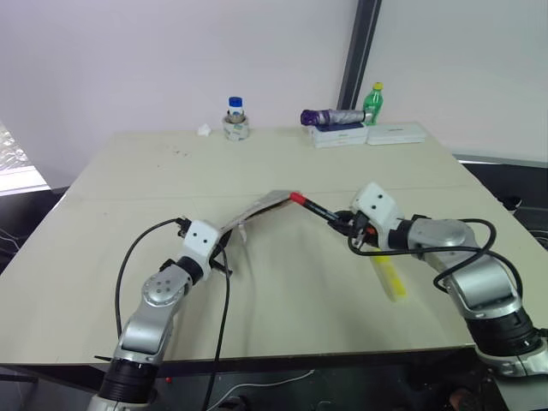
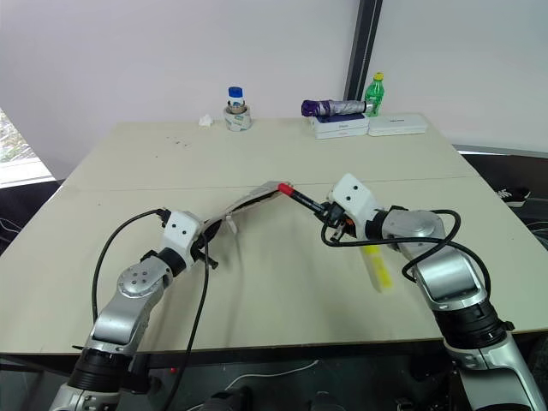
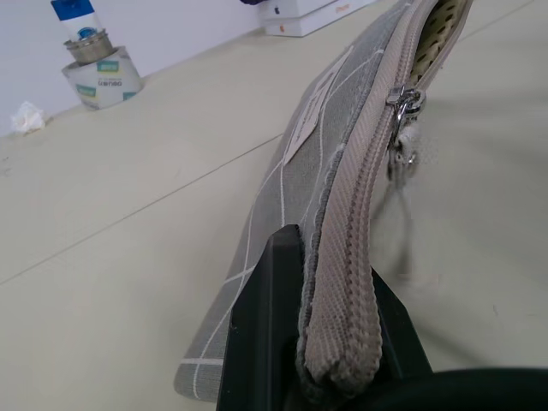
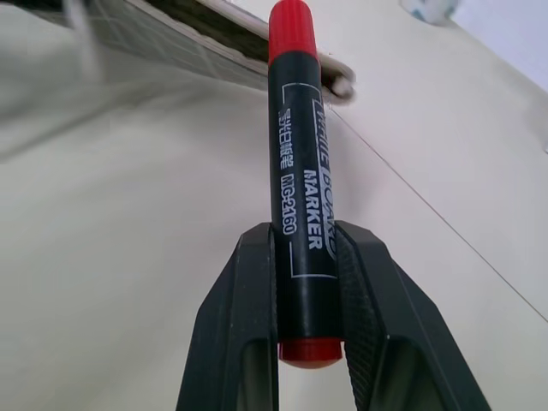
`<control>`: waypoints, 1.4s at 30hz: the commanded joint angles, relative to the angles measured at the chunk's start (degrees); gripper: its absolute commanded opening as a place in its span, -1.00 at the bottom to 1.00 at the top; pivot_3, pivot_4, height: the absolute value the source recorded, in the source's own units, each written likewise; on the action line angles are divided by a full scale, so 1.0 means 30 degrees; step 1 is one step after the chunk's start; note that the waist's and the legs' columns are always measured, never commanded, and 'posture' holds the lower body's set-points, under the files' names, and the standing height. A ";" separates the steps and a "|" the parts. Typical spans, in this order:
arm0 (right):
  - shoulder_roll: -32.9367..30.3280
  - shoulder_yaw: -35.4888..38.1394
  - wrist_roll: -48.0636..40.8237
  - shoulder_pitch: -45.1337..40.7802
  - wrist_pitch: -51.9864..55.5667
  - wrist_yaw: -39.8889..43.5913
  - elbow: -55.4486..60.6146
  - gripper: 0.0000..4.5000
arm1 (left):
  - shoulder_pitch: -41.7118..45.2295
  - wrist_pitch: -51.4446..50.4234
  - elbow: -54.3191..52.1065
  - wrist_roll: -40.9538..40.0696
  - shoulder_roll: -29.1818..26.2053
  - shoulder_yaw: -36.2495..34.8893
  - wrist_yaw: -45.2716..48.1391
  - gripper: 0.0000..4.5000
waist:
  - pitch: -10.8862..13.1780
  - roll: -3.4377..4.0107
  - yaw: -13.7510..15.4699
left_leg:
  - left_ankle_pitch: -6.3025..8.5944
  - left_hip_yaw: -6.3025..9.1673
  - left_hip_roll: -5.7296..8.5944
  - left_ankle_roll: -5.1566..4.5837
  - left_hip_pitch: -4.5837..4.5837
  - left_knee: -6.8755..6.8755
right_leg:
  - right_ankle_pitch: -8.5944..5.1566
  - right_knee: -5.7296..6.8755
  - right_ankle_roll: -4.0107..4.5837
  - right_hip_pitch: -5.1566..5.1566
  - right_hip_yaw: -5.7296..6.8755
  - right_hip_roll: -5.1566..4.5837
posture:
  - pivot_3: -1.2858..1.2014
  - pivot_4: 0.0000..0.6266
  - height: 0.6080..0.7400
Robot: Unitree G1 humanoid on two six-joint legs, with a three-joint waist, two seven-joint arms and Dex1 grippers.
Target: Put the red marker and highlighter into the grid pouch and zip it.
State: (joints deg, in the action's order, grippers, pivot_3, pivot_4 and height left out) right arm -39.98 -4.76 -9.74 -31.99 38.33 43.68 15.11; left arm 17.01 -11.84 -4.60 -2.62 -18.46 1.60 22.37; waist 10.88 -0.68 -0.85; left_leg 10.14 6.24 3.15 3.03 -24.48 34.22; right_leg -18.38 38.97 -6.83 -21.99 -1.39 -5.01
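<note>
With the left gripper (image 1: 224, 242) clenched on the grid pouch (image 1: 257, 209) and the right gripper (image 4: 306, 257) grasping the red marker (image 4: 299, 180) at its open mouth, the marker-loading step is in hand, and next the tip needs sliding inside.

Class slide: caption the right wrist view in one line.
Black fingers grip a red-capped black whiteboard marker near the grey grid fabric pouch.

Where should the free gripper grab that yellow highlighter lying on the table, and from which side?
Grip the highlighter across the middle of its chunky barrel, coming down from above. It lies flat on the table beside the right gripper, so its long sides look free for the fingers. That gripper is shut on the red marker, probably to be placed first.
</note>
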 commanded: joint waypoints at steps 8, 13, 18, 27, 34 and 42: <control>-0.0435 -0.1136 0.1607 -0.0886 -0.0410 -0.0364 -0.0805 -0.82 | 0.0254 0.0527 -0.0391 0.0164 0.0014 0.0320 0.0302 -1.00 | 0.0000 0.0000 0.0029 | 0.0000 0.0001 0.0001 0.0001 -0.0001 0.0000 | 0.0000 -0.0004 0.0001 0.0000 0.0000 -0.0004 | 0.03 -0.52 1.00; -0.0500 -0.1382 0.2016 -0.1097 -0.0641 -0.0200 -0.1120 -0.82 | 0.0154 0.0630 -0.0476 0.0354 -0.0083 0.0491 0.0441 -1.00 | 0.0002 -0.0002 0.0029 | 0.0000 0.0001 0.0002 0.0001 -0.0004 -0.0001 | 0.0000 -0.0011 0.0001 -0.0001 0.0000 -0.0006 | 0.03 -0.52 1.00; -0.0448 -0.1449 0.2186 -0.1177 -0.0855 0.0021 -0.1161 -0.82 | 0.0086 0.0766 -0.0449 0.0530 -0.0137 0.0640 0.0490 -1.00 | 0.0001 -0.0002 0.0029 | 0.0000 0.0004 0.0002 0.0001 -0.0004 -0.0001 | 0.0000 -0.0011 0.0001 0.0000 0.0002 -0.0005 | 0.03 -0.52 1.00; -0.0814 -0.1405 0.2009 -0.0904 -0.1058 0.0895 -0.0308 -0.82 | 0.0022 0.0876 -0.0361 0.0743 -0.0178 0.0674 0.0422 -1.00 | 0.0001 -0.0002 0.0029 | 0.0000 0.0003 0.0002 0.0000 -0.0004 -0.0001 | 0.0000 -0.0011 0.0001 0.0000 0.0002 -0.0005 | 0.03 -0.52 1.00; -0.1280 -0.0714 0.1037 -0.0408 -0.0986 0.1742 0.0928 -0.82 | 0.0013 0.0846 -0.0289 0.0771 -0.0190 0.0588 0.0340 -1.00 | 0.0002 -0.0003 0.0023 | 0.0000 0.0005 0.0001 0.0001 -0.0004 -0.0001 | 0.0000 -0.0019 0.0000 0.0006 0.0004 -0.0006 | 0.03 -0.52 1.00; -0.1089 -0.0684 0.1233 -0.0707 -0.0793 0.1355 0.0446 -0.82 | -0.0041 0.0869 -0.0356 0.0727 -0.0203 0.0611 0.0421 -1.00 | 0.0002 -0.0003 0.0033 | 0.0000 0.0006 0.0000 0.0000 -0.0003 0.0001 | 0.0000 -0.0020 0.0001 0.0007 0.0005 -0.0006 | 0.03 -0.52 1.00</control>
State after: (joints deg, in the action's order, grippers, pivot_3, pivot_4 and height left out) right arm -43.33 -8.28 -5.90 -32.73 36.10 48.50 15.60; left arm 16.98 -10.36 -4.59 -0.51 -18.67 3.69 23.57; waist 10.88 -0.68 -0.76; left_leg 10.15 6.26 3.16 3.03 -24.49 34.22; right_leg -18.38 38.91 -6.83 -21.96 -1.37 -5.03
